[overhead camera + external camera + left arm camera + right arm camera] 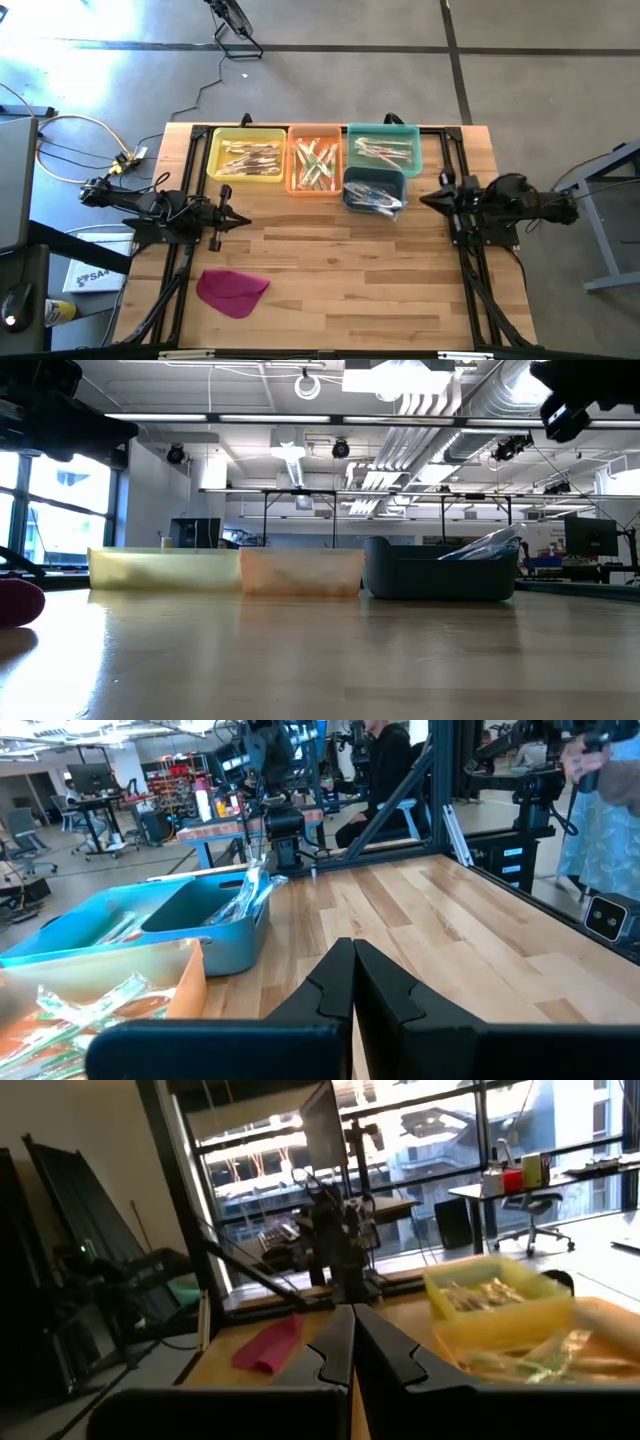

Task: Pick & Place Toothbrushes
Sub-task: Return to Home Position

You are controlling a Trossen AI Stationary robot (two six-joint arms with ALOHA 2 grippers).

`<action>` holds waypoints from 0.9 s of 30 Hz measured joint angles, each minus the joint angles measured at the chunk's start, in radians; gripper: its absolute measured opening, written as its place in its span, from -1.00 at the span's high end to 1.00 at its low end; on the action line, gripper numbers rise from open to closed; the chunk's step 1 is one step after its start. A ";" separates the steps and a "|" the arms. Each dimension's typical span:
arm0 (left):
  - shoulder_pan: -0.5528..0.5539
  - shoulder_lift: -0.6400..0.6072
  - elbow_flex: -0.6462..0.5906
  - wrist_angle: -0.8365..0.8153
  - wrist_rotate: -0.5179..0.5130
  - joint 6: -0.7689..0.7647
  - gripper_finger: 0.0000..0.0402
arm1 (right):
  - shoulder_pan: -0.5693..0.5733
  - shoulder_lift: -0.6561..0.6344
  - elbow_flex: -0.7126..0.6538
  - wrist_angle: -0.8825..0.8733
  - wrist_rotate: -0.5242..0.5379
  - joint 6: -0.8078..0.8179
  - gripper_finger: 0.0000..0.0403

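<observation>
Toothbrushes (315, 165) sit in four bins at the table's (350, 270) far edge: yellow bin (215, 155), orange bin (293, 160), teal bin (415, 150), dark blue bin (350, 190) touching teal's front. Left gripper (243, 221) and right gripper (426, 200) hang at the sides, well clear of the bins, fingers pressed together, empty. In the low view the bin walls hide most of the contents. Open wood between the grippers; magenta cloth (232, 290) lies front-left.

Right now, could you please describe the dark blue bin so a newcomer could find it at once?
On the wooden table, three bins line one edge: yellow bin, orange bin, teal bin. The dark blue bin sits next to the teal bin, toward the table's middle, the only one out of line, with clear-wrapped toothbrushes poking over its rim.
</observation>
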 joint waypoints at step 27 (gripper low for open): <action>0.000 0.000 0.000 0.000 0.002 0.000 1.00 | 0.000 0.012 -0.283 0.200 0.023 0.003 0.99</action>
